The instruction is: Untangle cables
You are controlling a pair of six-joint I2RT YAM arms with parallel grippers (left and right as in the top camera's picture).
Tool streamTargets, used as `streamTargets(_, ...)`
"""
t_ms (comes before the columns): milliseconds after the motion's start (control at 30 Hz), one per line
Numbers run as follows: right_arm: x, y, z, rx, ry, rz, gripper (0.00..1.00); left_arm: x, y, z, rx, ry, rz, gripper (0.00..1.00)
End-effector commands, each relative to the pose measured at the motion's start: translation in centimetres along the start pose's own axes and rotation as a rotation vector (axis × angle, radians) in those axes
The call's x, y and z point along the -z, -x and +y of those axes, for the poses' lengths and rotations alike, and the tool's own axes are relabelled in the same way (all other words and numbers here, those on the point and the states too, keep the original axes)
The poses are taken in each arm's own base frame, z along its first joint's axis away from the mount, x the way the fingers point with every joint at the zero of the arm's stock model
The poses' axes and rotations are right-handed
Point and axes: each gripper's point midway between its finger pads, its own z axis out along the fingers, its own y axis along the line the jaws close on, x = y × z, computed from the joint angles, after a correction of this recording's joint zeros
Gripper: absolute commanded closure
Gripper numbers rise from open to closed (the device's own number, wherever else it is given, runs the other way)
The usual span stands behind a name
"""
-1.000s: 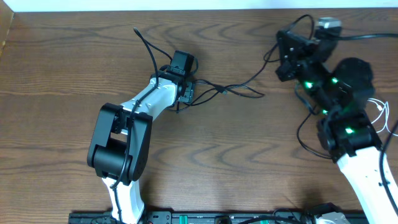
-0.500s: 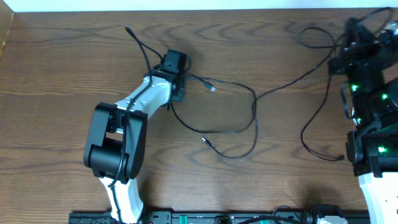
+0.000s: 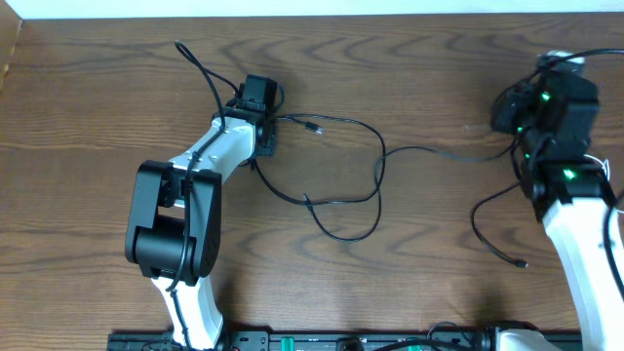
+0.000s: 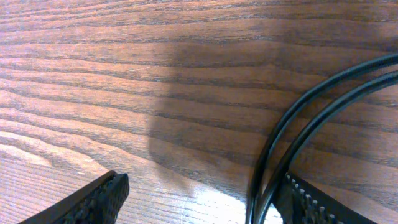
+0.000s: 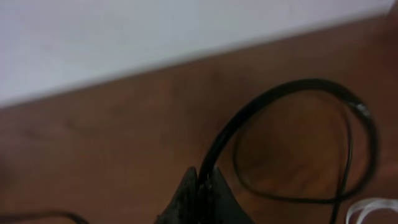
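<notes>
Left gripper [image 4: 204, 186]: jaws apart and holding nothing. Its two fingers [image 4: 102, 196] frame the bottom of the left wrist view close above the table [image 3: 97, 107]. Two black strands [image 4: 292, 113] run side by side just inside the finger on the right of that view, curving up and away to the right.

Right gripper [image 5: 200, 182]: jaws together, clamped on one black cord that rises from the fingertips and arcs over into a loop on the right of the right wrist view.

Count: two arms, two grippers, two black cables [image 3: 429, 149] and one white cable [image 5: 367, 210]. Only a sliver of the white one shows.

Pose: the left arm [image 3: 180, 234] reaches from the near edge up and to the right, wrist bent down over the wood. The right arm [image 3: 585, 253] stands at the right edge, its wrist near the far side of the table.

Lay of the black cables: the long axis runs left to right across mid-table, from the right arm's wrist toward the left arm. They sag into crossing loops at centre, where the two cannot be told apart. One plug end [image 3: 314, 127] lies just beside the left wrist, and another [image 3: 522, 263] lies near the right arm.
</notes>
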Motion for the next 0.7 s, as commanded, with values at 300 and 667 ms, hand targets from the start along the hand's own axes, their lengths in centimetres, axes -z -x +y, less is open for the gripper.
streamTargets(300,-8.8,-12.7,-3.2,-0.012,-0.175,0.383,0.88,0.1,0.0,0.4,0.008,0.017,-0.005,0.2)
streamTargets(667,-9.2,-15.3,0.7,-0.169,0.011,0.531,0.01,0.1,0.1,0.4,0.013,0.016,-0.008,0.2)
